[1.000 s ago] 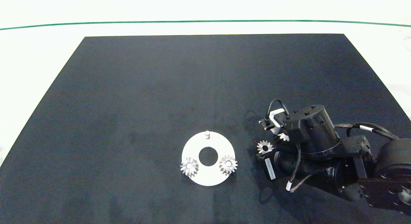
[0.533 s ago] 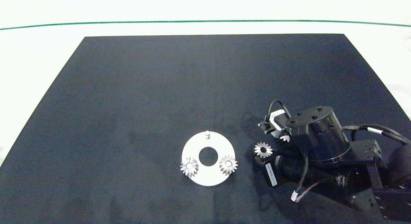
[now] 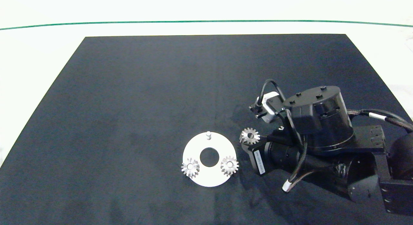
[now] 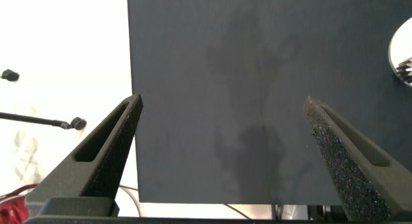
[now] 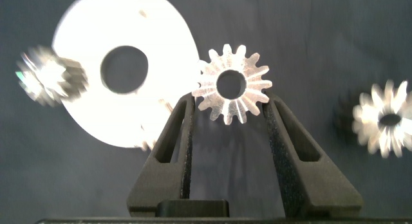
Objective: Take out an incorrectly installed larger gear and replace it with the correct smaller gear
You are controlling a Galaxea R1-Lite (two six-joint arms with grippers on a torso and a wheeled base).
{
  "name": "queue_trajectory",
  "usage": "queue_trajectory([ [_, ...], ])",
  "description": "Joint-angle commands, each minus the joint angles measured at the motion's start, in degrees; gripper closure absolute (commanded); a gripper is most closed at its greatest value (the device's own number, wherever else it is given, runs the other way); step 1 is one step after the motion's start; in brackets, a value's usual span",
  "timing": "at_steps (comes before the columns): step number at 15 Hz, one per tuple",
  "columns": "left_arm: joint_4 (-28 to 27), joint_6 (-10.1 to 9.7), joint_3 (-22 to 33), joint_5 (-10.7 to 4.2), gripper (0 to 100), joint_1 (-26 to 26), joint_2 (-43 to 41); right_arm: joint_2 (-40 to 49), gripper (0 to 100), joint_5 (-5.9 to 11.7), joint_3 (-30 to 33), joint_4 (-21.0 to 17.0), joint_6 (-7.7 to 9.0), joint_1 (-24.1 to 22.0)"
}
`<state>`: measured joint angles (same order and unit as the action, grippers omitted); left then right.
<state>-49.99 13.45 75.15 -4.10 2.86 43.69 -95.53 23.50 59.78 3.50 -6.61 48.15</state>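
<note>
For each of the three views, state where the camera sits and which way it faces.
Head view: above, looking down at the black mat; the right arm shows.
Left wrist view: on the left arm, facing the mat's edge; left gripper open, empty.
Right wrist view: on the right arm, facing the white disc; right gripper holds the smaller gear.
Shared: head and right wrist views both show disc and gear.

A black mat (image 3: 161, 89) covers the white table (image 3: 38, 57); a white disc (image 3: 209, 176) lies on it
</note>
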Motion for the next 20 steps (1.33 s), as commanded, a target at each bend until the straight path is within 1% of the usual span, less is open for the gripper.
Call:
queue_trajectory([
  [1,-0.28,0.09,-0.01,-0.03,0,0.04,-0.01,-2.91,78,-0.12,4.73,0.46,-0.07,0.19],
  [5,-0.28,0.09,-0.01,-0.03,0,-0.05,-0.19,-7.22,78,-0.21,9.65,0.28,0.1,0.63],
  [7,-0.28,0.09,-0.1,-0.03,0,-0.05,-0.27,-8.45,78,-0.12,10.97,0.19,0.37,1.42],
  [8,-0.28,0.09,-0.01,-0.03,0,-0.05,-0.27,-9.5,78,-0.04,12.2,0.28,1.51,1.68],
  [9,-0.28,0.09,-0.01,-0.03,0,-0.05,-0.27,-10.12,78,-0.04,13.43,0.1,1.86,1.77],
  [11,-0.28,0.09,-0.1,-0.03,0,-0.05,-0.36,-10.82,78,-0.04,15.28,-0.42,2.04,2.3],
  [13,-0.28,0.09,-0.01,-0.03,0,-0.05,-0.45,-12.23,78,-0.04,16.59,-0.42,3.36,2.82],
  [14,-0.28,0.18,-0.01,-0.03,0,-0.05,-0.54,-13.02,78,-0.04,17.39,-0.42,3.71,3.35],
  [20,-0.28,0.26,-0.01,-0.03,0,-0.05,-0.71,-15.48,78,0.05,18.44,-0.6,3.88,3.97],
])
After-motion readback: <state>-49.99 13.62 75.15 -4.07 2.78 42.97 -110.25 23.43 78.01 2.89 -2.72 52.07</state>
